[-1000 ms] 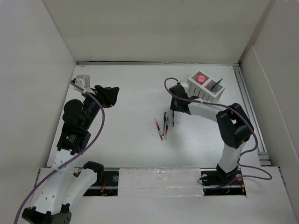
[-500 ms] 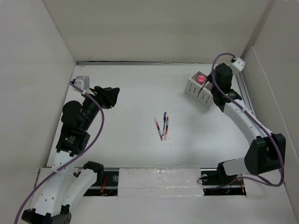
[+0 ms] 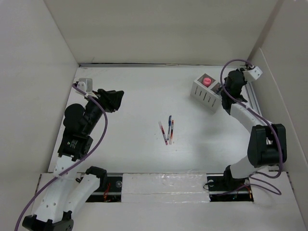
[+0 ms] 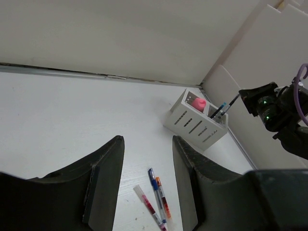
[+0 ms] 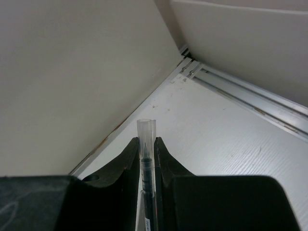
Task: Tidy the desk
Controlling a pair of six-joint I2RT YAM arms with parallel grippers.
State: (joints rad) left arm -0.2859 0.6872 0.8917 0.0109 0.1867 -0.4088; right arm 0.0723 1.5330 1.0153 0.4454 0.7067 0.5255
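The desk [image 3: 139,86] is a white tabletop. Three pens [image 3: 166,130] lie loose at its middle, and they also show between my left fingers in the left wrist view [image 4: 156,197]. A white slotted organizer box [image 3: 207,92] stands at the far right with a pink object [image 3: 207,81] and pens in it. My right gripper [image 3: 225,89] is just right of the box, shut on a black pen with a clear cap [image 5: 146,129]. My left gripper [image 3: 113,99] is open and empty, raised over the left side of the desk.
White walls [image 3: 159,29] enclose the desk on three sides. A metal rail [image 3: 256,113] runs along the right edge, right beside my right arm. The small grey-white piece at the far left is the camera mount on my left wrist.
My right arm has swung from the loose pens at the middle to the organizer at the far right, carrying one pen away. My left arm has not moved.
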